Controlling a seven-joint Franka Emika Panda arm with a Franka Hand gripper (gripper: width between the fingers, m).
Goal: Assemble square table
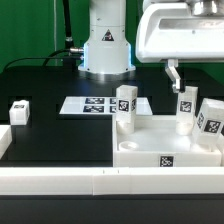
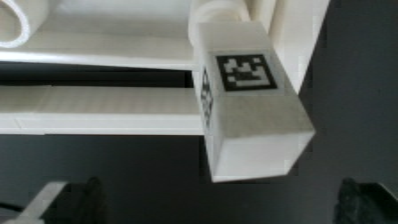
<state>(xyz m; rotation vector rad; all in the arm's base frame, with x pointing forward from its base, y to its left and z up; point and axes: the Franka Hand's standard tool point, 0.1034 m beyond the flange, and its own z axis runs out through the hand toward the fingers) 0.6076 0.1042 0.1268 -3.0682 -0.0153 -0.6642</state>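
White low plastic rail is lying along the near edge of the black tabletop. Just behind it, towards the exterior view's right, the white plastic square tray with a raised rim is sitting flat, a tag showing on its front wall. Three small white block legs are standing on the tray: one at its rear left corner, one at the rear and one at the right side. A fourth white tagged block leg is lying well apart on the tabletop at the exterior view's left. The robot's hand is hovering by the leg at the tray's right side, released. In the wrist view the hand is gripping nothing, its dark fingertips spreading wide to either side of a tagged leg. Farther back the thin flat white marker board is lying on the tabletop, with the white arm base rising behind it.
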